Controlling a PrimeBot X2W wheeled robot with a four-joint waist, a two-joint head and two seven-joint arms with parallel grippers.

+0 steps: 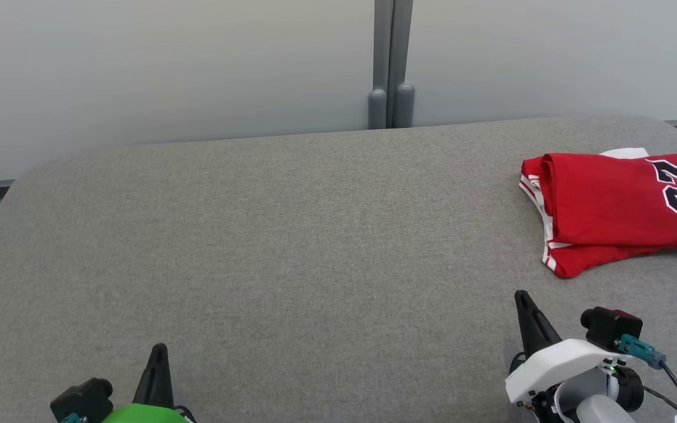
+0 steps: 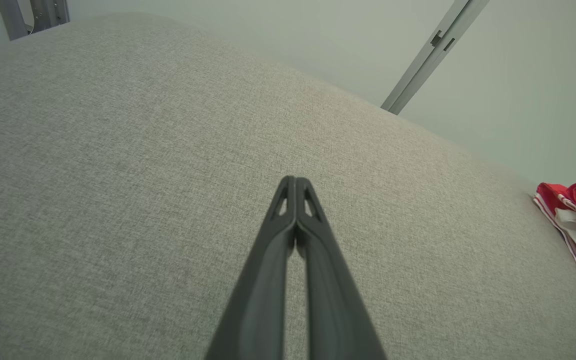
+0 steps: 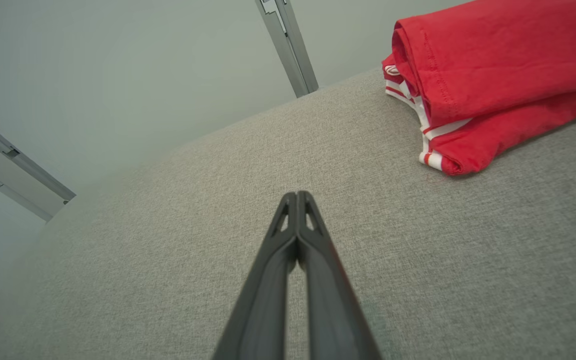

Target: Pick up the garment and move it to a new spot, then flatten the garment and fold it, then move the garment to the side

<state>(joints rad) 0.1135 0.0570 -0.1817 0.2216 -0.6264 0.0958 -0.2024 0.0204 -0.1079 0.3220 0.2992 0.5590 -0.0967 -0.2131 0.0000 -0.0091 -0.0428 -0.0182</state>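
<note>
Item: red basketball jersey, numbered 23, white-trimmed, folded; lies at the far right corner of the grey fabric counter. Left gripper, near edge, left side: jaws together, empty. Right gripper, near edge, right side, short of the jersey: jaws together, empty. Risk: the upper fold sits skewed over the lower layer and would likely slide open if nudged or gripped by one layer alone; the jersey lies close to the counter's right edge and could slip over. Not made out: the jersey's right end, cut off by the frame; the counter's right edge beside it; the layers underneath.
</note>
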